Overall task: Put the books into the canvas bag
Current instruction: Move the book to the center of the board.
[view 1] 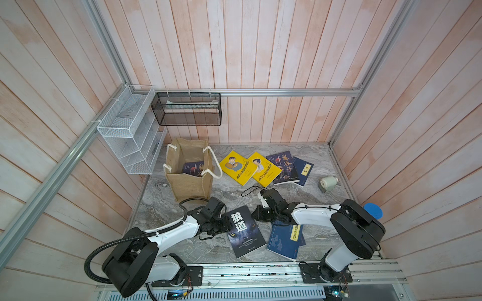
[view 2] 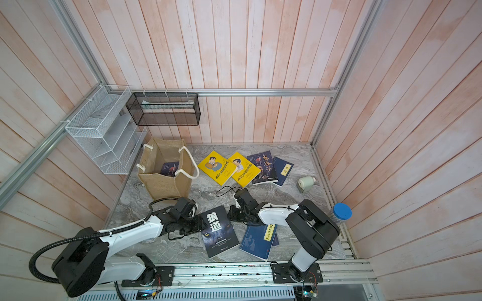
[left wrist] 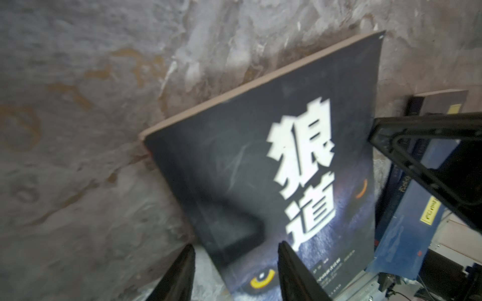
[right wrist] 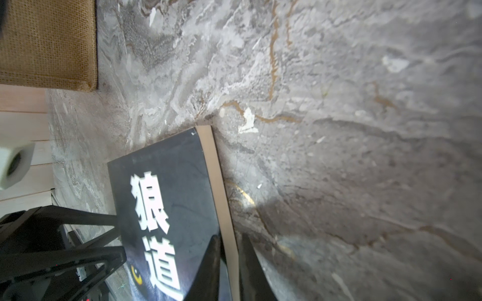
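Right claw (right wrist: 229, 242) pinches the wolf book (view 1: 245, 230) by its page edge. Left claw (left wrist: 236, 246) sits half-open astride the spine side, gripping nothing. The book is thin and glossy, so a one-edge pinch could let it slip onto the table (view 1: 182, 250). Farther off, the canvas bag (view 1: 187, 182) stands open, a dark book (view 1: 194, 168) inside.

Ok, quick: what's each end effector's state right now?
Left end effector: open, straddling the wolf-eye book edge.
Right end effector: closed on the wolf-eye book's page edge.
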You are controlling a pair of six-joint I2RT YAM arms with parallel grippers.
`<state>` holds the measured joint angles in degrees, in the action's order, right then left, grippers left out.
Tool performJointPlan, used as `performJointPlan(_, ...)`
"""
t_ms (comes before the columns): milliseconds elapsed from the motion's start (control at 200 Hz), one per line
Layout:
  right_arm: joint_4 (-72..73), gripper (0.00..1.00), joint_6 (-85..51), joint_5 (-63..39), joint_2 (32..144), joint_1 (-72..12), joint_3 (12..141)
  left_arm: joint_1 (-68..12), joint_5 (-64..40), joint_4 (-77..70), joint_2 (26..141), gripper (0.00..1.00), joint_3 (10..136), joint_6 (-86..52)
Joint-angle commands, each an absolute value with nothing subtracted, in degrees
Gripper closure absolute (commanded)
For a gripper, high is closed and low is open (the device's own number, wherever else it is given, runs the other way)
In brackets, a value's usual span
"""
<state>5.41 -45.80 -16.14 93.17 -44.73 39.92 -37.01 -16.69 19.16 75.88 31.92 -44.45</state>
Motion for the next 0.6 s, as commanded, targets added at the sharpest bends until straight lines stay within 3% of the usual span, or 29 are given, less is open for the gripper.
performJointPlan(0,1.1,0.84,-45.2,-16.0,93.4,-45.3,40.2,-36.8,-20.4,13.2,78.7,0.47,34.1,-44.1)
performJointPlan(335,-0.8,0.87,-41.5,-17.0,96.1,-40.8,45.2,-35.0,-21.8,6.8,88.9,0.48,43.0,-39.7)
performJointPlan(595,-2.4,0.87,-38.8,-17.5,98.9,-33.2,52.0,-29.9,-21.4,7.8,102.0,0.49,60.1,-31.9)
